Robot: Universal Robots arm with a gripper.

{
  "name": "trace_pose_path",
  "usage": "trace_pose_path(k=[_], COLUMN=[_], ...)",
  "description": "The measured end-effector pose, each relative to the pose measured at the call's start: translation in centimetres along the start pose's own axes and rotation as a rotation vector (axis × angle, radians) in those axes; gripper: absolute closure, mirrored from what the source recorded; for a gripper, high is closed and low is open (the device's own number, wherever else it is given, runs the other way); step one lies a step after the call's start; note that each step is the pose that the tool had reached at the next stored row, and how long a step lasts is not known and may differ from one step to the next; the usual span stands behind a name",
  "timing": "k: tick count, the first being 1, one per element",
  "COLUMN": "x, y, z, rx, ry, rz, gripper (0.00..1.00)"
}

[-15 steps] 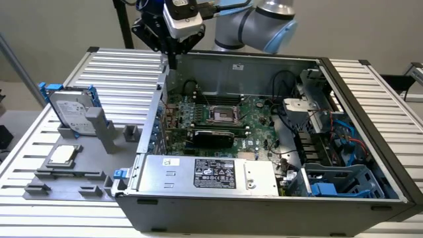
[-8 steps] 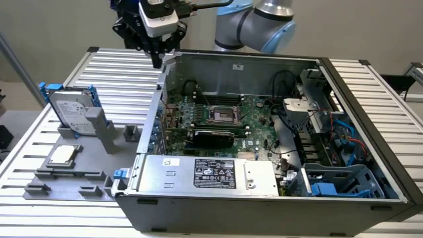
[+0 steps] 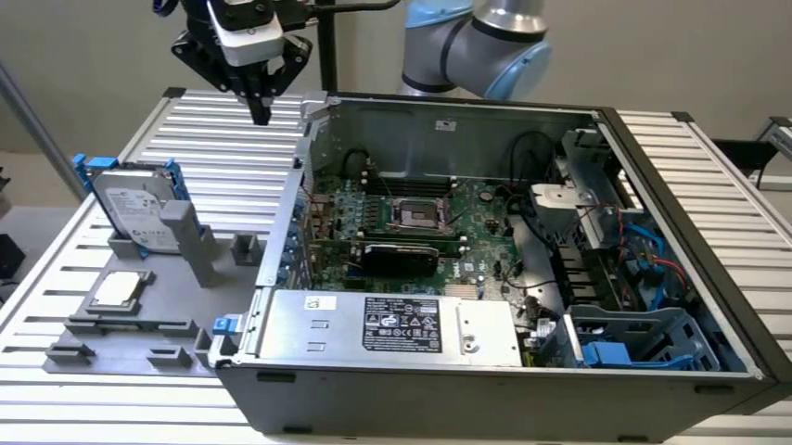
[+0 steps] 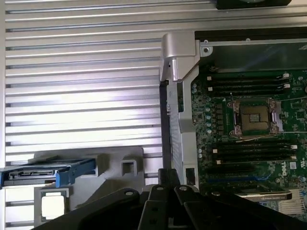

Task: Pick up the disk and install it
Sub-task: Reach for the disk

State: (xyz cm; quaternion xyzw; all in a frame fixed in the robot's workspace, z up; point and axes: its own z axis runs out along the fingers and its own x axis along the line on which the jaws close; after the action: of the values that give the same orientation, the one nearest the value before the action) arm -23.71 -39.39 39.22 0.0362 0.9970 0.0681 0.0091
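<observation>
The gripper (image 3: 260, 113) hangs over the slatted table (image 3: 210, 130) beside the case (image 3: 495, 408) corner, closed tight and empty. The disk (image 3: 134, 215) stands on edge in a grey holder (image 3: 185, 250), well apart, at the exterior view's left.

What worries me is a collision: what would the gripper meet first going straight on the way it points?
Most likely the bare ribbed table, just beside the computer case's corner; the gripper points straight down there. Depth is unclear, so the case wall could be close.
</observation>
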Motion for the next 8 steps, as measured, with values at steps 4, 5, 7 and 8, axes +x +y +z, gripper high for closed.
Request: trace_pose_path(k=[4,5,7,8], x=[1.8,2.3,3.2,3.7], y=[0.09,0.12,0.18,0.21], z=[0.03,0.04,0.06,0.07], rx=[0.0003,0.0005,0.0009,0.0011], ry=[-0.0001,-0.0001,-0.0001,0.0], rz=[0.0,0.0,0.0,0.0], gripper=[0.89,0.89,0.89,0.89])
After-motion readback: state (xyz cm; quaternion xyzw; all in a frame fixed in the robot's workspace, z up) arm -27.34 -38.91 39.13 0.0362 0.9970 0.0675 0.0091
